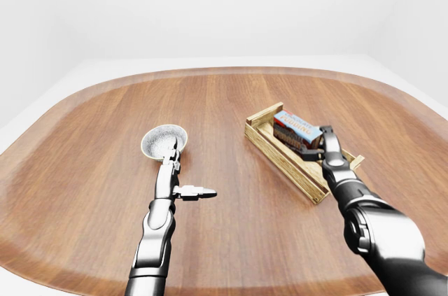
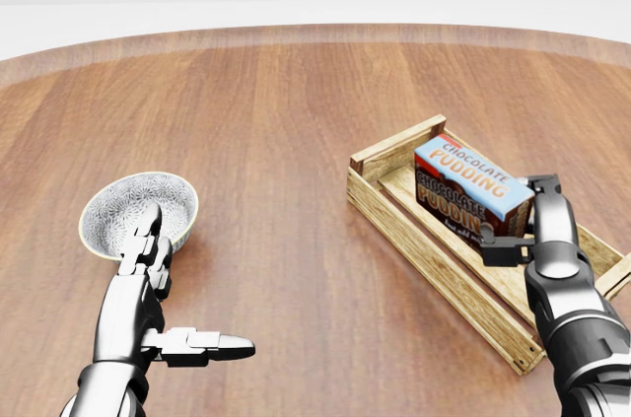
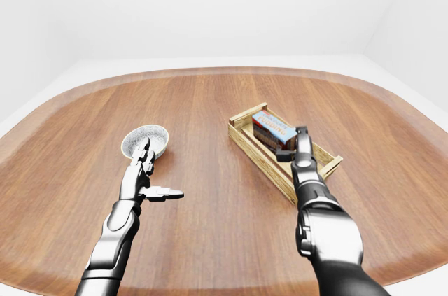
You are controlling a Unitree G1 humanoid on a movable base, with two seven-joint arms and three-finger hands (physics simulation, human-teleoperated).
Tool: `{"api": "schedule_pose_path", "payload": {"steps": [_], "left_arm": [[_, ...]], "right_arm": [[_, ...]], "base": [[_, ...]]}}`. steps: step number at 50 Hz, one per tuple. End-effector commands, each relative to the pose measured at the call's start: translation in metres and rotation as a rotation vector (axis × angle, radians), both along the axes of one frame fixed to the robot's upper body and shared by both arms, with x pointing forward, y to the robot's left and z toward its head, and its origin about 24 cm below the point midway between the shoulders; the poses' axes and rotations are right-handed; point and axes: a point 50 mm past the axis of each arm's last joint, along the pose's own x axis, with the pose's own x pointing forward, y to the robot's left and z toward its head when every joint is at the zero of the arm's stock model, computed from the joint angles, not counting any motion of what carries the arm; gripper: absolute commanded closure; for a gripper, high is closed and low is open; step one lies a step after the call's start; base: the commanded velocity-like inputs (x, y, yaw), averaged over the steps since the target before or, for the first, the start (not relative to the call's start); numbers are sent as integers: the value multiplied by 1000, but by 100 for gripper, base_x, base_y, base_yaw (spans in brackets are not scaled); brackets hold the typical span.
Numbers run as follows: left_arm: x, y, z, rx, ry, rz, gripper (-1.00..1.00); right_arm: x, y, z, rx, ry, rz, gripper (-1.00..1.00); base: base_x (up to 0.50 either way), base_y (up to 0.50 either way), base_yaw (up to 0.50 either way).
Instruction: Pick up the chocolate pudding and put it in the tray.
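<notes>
Right hand (image 2: 521,230) grips the chocolate pudding (image 2: 471,192) above the tray (image 2: 434,251), still lowering it | left hand (image 2: 158,284) idles, fingers spread, beside the bowl (image 2: 126,208) left of the tray | risk: box tips on release (looks tilted).

One pudding box (image 2: 471,190), one tray (image 2: 394,208), one bowl (image 2: 118,206)
</notes>
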Motion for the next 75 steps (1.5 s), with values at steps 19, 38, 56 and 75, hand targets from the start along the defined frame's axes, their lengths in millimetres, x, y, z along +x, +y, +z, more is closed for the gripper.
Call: {"api": "schedule_pose_path", "payload": {"steps": [19,38,56,75], "left_arm": [[1,0,-1,-12,1,-3,-100],[1,0,-2,-11,1,-4,-100],[1,0,-1,-13,1,-3,-100],[2,0,-1,-14,2,-2,-100]], "right_arm": [[-11,-9,-11,-22,28,-47,100],[-17,-12,-19,-39,54,-60,100],[-20,-15,-22,-48,63,-67,100],[-22,-17,-22,-62,68,-72,100]], "base": [[0,0,0],[0,0,0],[0,0,0],[0,0,0]]}}
